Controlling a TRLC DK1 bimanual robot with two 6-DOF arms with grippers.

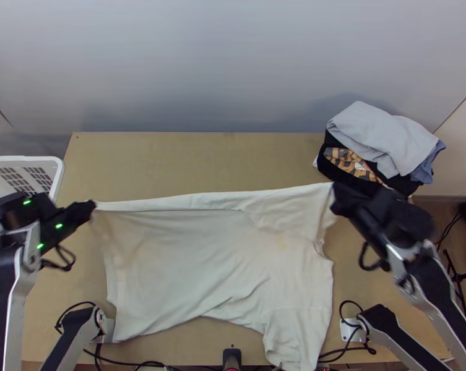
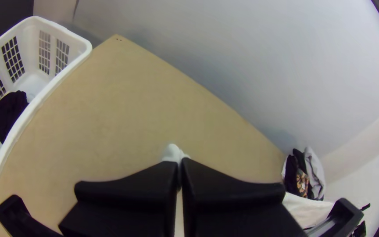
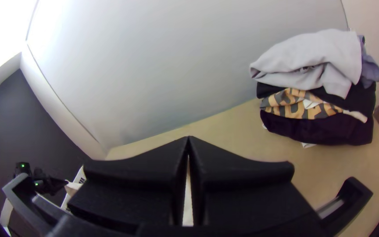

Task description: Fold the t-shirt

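In the top view a cream t-shirt (image 1: 214, 260) hangs from both grippers by its far edge, stretched between them, its lower part reaching the table's near edge. My left gripper (image 1: 91, 206) holds the left end of that edge; my right gripper (image 1: 335, 193) holds the right end. In the left wrist view a bit of white cloth (image 2: 172, 153) pokes out past the closed fingertips of my left gripper (image 2: 180, 161). The right wrist view has my right gripper (image 3: 188, 139) with its fingertips together and a pale strip of shirt (image 3: 187, 206) between the fingers lower down.
A stack of clothes (image 1: 381, 142) lies at the table's far right corner, grey cloth on top. A white basket (image 1: 60, 170) stands at the left, with dark cloth (image 2: 9, 112) inside. Bare wooden table (image 1: 195, 161) stretches beyond the shirt.
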